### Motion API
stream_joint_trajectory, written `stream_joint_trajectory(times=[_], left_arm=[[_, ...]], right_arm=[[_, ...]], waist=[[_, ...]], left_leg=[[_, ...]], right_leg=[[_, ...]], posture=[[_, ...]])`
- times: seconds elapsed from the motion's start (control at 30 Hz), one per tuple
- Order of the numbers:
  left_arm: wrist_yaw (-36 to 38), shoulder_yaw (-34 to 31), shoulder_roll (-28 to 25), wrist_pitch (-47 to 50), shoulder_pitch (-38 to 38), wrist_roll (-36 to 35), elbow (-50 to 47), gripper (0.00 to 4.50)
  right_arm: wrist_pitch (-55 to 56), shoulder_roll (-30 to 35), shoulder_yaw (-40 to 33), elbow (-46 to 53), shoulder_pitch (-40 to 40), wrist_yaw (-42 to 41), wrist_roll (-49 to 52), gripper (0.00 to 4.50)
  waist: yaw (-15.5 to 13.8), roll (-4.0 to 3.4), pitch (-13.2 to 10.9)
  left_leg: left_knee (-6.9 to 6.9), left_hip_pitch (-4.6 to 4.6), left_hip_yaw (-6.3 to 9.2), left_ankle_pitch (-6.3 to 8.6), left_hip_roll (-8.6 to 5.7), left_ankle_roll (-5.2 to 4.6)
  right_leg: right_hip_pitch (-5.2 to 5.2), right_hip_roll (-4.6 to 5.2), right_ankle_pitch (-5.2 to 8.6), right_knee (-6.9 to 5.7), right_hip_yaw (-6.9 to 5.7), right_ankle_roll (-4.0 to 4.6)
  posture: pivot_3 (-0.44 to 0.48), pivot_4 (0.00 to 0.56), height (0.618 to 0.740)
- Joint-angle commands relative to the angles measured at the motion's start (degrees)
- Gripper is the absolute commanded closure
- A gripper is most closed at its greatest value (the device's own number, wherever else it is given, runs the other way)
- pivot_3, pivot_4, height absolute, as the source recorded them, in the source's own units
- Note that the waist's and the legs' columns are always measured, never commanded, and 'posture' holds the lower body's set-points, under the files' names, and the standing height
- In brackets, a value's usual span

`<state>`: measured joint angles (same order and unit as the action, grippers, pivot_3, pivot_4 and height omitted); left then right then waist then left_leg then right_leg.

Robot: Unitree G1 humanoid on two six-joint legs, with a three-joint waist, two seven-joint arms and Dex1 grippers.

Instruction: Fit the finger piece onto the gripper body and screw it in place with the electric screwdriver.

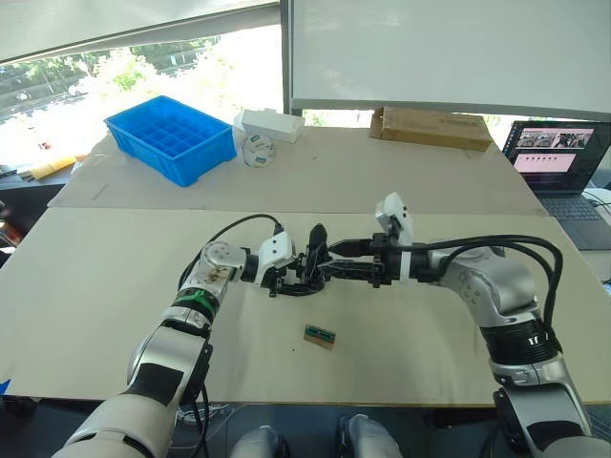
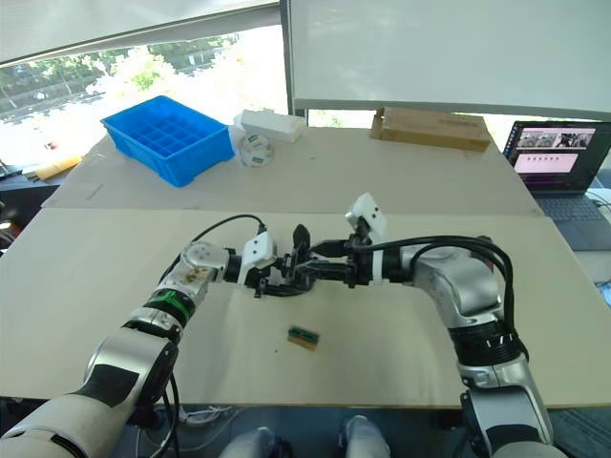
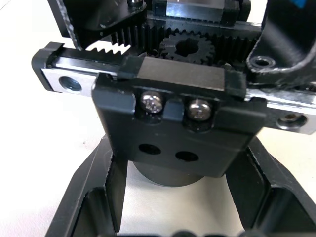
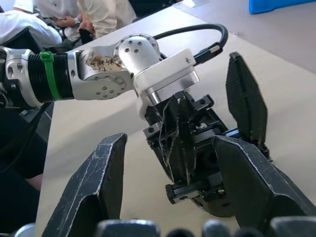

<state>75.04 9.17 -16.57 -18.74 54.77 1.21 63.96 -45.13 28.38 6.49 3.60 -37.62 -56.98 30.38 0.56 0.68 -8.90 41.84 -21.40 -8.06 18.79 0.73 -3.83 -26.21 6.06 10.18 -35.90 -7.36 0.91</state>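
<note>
My left gripper (image 1: 289,278) is shut on the gripper body (image 1: 304,271), a black block held just above the middle of the table. Up close, the gripper body (image 3: 177,123) shows a toothed rack, a gear, two screws and two empty holes. The finger piece (image 1: 317,238), a ribbed black blade, stands upright on the body and also appears in the right wrist view (image 4: 244,98). My right gripper (image 1: 334,270) is open, its fingers (image 4: 98,187) reaching in on either side of the body. The electric screwdriver is out of view.
A small brown block with a green top (image 1: 320,335) lies in front of the grippers. At the back stand a blue bin (image 1: 172,136), a white box (image 1: 272,124), a tape roll (image 1: 258,149) and a cardboard box (image 1: 430,127). A laptop (image 1: 558,157) sits far right. People (image 4: 74,19) sit off to my left.
</note>
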Motion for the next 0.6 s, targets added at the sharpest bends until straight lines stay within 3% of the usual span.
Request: stream_joint_trajectory(times=[0.03, 0.1, 0.13, 0.4, 0.6], left_arm=[[-0.29, -0.21, -0.14, -0.94, 1.10, 0.28, -1.00, 2.23], [-0.30, -0.22, -0.16, -0.91, 1.11, 0.27, -1.04, 2.23], [-0.29, -0.23, -0.16, -0.90, 1.11, 0.26, -1.08, 2.23], [-0.36, -0.29, -0.05, -0.86, 1.25, 0.23, -1.06, 2.23], [-0.64, -0.33, 0.19, -0.85, 1.30, 0.24, -1.02, 2.23]], right_arm=[[2.85, -0.83, 0.44, -0.45, -1.33, -0.63, -0.66, 1.43], [4.04, -1.32, 1.15, -1.15, -1.37, -0.90, -1.41, 1.43], [4.73, -1.54, 1.50, -1.49, -1.40, -1.00, -1.87, 1.67], [9.26, -2.29, 3.26, -1.98, -2.04, -1.65, -4.96, 4.17], [12.14, -0.54, 5.39, -0.22, -2.30, -3.46, -7.88, 4.17]], waist=[[0.01, 0.00, 0.00], [0.04, 0.00, 0.00], [0.05, 0.00, 0.00], [0.08, 0.00, 0.00], [0.09, 0.00, 0.00]], left_leg=[[0.00, 0.00, 0.00, 0.00, 0.00, 0.00], [0.00, 0.00, 0.00, 0.00, 0.00, 0.00], [0.00, 0.00, -0.01, 0.00, 0.00, 0.00], [0.00, 0.00, -0.02, 0.00, 0.00, 0.00], [0.00, 0.00, -0.03, 0.00, 0.00, 0.01]], right_leg=[[0.00, 0.00, 0.00, 0.00, 0.00, 0.00], [0.00, -0.01, 0.00, 0.00, 0.00, 0.00], [0.00, -0.01, 0.00, 0.00, 0.00, 0.00], [0.00, -0.03, 0.00, -0.01, 0.01, -0.01], [0.00, -0.03, 0.00, -0.02, 0.01, -0.02]], posture=[[0.000, 0.150, 0.738], [0.000, 0.150, 0.738], [0.000, 0.150, 0.738], [0.000, 0.150, 0.738], [0.000, 0.150, 0.738]])
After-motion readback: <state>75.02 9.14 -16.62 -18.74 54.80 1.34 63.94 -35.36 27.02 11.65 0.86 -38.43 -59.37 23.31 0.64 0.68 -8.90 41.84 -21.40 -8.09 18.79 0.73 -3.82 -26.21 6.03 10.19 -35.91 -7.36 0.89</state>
